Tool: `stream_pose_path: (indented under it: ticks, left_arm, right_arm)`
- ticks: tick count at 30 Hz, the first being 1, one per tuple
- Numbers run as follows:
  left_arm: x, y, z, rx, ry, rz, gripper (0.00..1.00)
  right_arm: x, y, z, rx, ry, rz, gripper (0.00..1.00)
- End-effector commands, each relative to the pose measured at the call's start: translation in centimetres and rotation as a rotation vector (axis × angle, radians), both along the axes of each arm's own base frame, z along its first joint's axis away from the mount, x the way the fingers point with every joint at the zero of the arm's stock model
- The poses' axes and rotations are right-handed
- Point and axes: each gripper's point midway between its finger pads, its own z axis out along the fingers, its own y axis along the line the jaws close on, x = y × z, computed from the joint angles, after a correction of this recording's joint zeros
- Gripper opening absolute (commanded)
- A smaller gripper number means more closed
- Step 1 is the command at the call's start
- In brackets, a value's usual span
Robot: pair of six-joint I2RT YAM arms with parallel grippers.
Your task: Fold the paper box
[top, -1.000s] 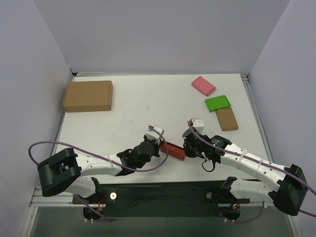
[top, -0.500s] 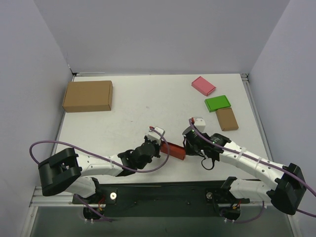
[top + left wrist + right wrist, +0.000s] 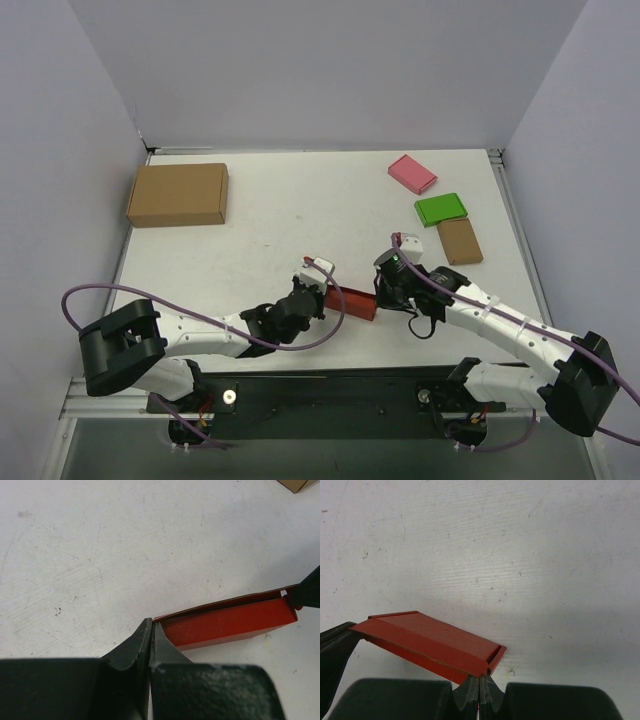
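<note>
The red paper box (image 3: pixel 351 302) is held between my two grippers near the table's front middle. It is long and flat, with a flap along one edge. My left gripper (image 3: pixel 318 292) is shut on its left end; in the left wrist view the jaws (image 3: pixel 151 630) pinch the thin edge of the box (image 3: pixel 230 622). My right gripper (image 3: pixel 385 292) is shut on its right end; in the right wrist view the jaws (image 3: pixel 480 682) pinch the near corner of the box (image 3: pixel 435 642), which hangs just above the table.
A large brown carton (image 3: pixel 178 194) lies at the far left. A pink flat box (image 3: pixel 412 173), a green flat box (image 3: pixel 441 209) and a small brown box (image 3: pixel 459 240) lie at the far right. Walls close in the table on three sides.
My right gripper has turned and shifted slightly right, and the red box has come to lie more level between the grippers. The left arm has barely moved.
</note>
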Motion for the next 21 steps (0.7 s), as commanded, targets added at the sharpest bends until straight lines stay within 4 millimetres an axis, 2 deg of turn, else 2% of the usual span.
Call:
stream_pose_path:
  ticks: [1,11,21]
  left_arm:
    - [-3.9,3.2,-7.9,0.293,0.176,-0.104,0.0]
    - [-4.0,3.2,-7.8,0.292,0.174,-0.106,0.0]
    - [-3.9,3.1,-7.6,0.285,0.173,-0.104,0.0]
  right_arm:
    - [1.2,2.8,1.3,0.151,-0.024,-0.02,0.0]
    - [1.6,2.5,1.5,0.212,-0.044,-0.077,0.0]
    - [0.8,1.7,-0.2,0.18,-0.023,-0.07,0.0]
